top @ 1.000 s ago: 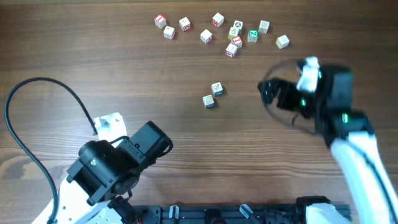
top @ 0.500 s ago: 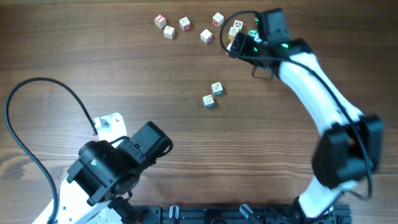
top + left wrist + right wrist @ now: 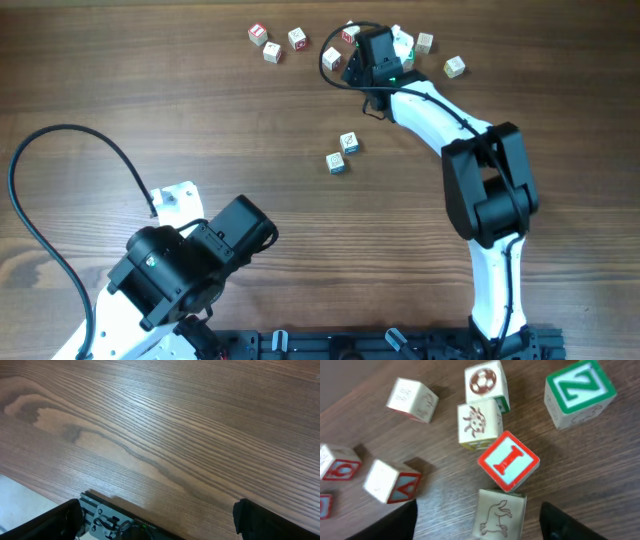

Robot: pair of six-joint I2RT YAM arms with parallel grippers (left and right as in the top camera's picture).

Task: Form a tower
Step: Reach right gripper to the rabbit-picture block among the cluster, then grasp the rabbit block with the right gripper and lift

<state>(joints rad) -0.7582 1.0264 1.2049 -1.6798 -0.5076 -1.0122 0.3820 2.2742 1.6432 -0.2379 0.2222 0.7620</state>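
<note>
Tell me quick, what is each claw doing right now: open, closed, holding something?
Left claw: open, holding nothing.
Right claw: open, one finger on each side of an animal-print cube, not gripping it.

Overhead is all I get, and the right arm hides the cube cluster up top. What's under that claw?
Observer: On the right wrist camera, an animal-outline cube lies between the open fingers of the right claw, with a gap on each side.
Operator: Left claw? It's tucked under the arm from up here.
Observer: The left wrist camera shows the left claw wide open over bare table, with nothing between its fingers.
</note>
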